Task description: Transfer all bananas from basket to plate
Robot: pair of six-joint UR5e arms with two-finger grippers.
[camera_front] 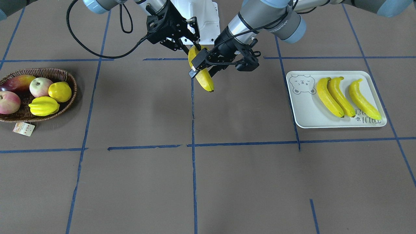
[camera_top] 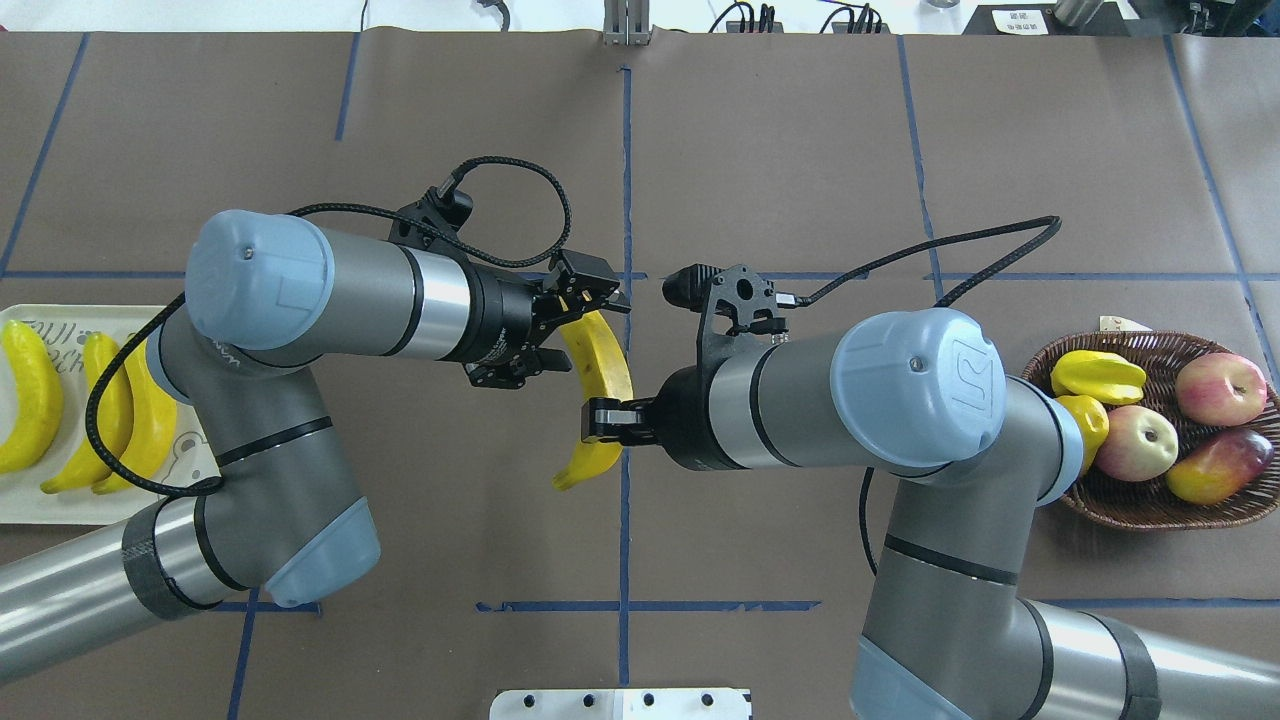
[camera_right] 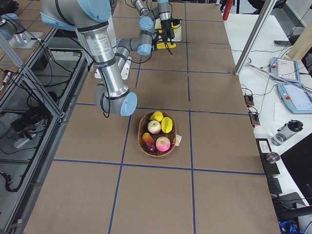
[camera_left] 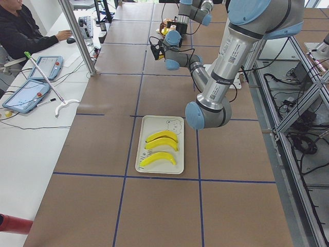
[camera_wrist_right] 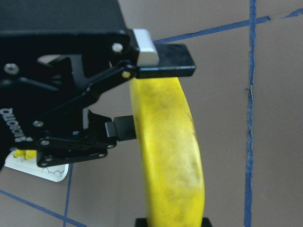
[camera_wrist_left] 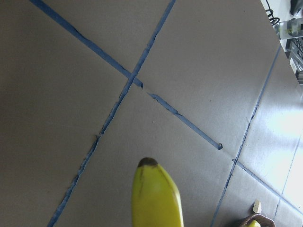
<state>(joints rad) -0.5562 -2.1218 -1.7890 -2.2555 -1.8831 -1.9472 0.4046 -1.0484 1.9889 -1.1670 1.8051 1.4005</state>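
Brown paper table (camera_front: pixel 243 182), blue tape grid (camera_front: pixel 194 182). One banana (camera_top: pixel 603 360) is up in the air, well off the plate (camera_front: pixel 308 113), about midway from the plate to the basket (camera_front: pixel 70 81). Right gripper (camera_top: pixel 600 420) is clamped on it toward one tip. Left gripper (camera_top: pixel 582 322) is closing on it toward the other tip, a finger on each side. Three bananas (camera_front: pixel 338 94) lie side by side on the plate, beside the bear print. White bench beyond the plate's outer long edge: seated operator (camera_left: pixel 20 31), two tablets (camera_left: pixel 25 96).
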